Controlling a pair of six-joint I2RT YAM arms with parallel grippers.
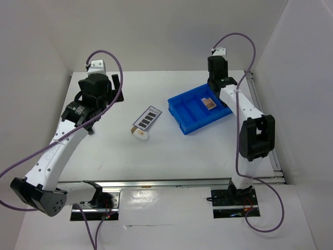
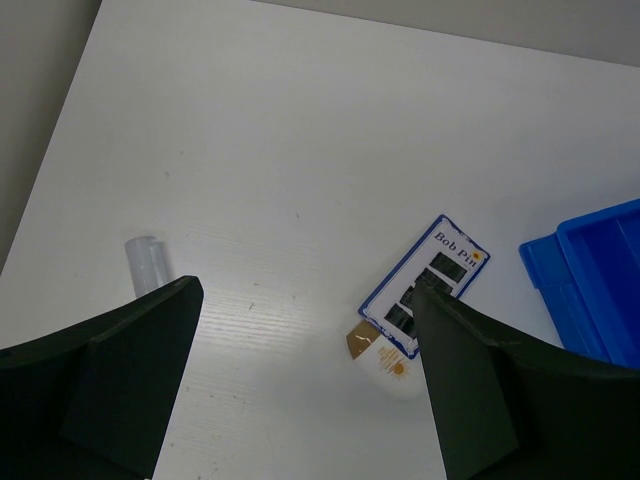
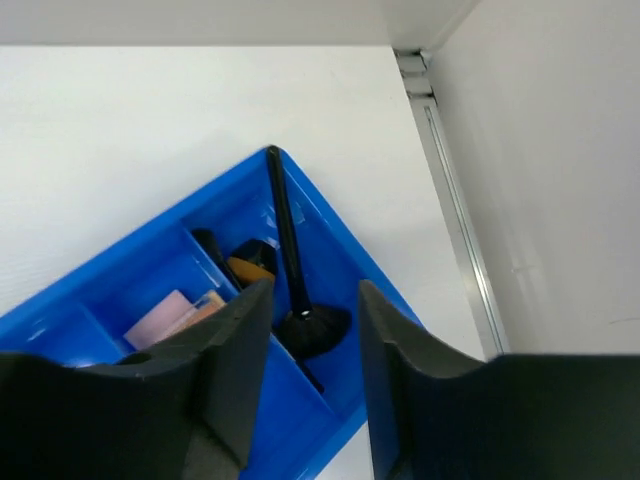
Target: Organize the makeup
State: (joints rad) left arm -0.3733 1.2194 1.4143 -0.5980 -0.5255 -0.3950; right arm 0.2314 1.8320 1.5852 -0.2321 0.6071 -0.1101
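Observation:
A flat rectangular card [image 1: 147,117] with dark strips and a blue border, printed "Bob Pin", lies mid-table; it also shows in the left wrist view [image 2: 428,285]. The white egg-shaped sponge [image 1: 139,134] with a tan base lies against its near end [image 2: 385,360]. The pink/tan compact [image 1: 209,103] sits in the blue tray [image 1: 182,119], also seen from the right wrist [image 3: 165,318]. Two black brushes [image 3: 285,240] lie in the tray's far compartments. My left gripper [image 2: 305,300] is open and empty, above the table left of the card. My right gripper [image 3: 315,290] is partly open and empty, above the brushes.
The blue compartmented tray [image 3: 330,215] stands at the back right, angled. A small clear cylinder [image 2: 146,262] lies on the table at the left. A metal rail [image 3: 440,170] runs along the right table edge beside the wall. White walls close in three sides.

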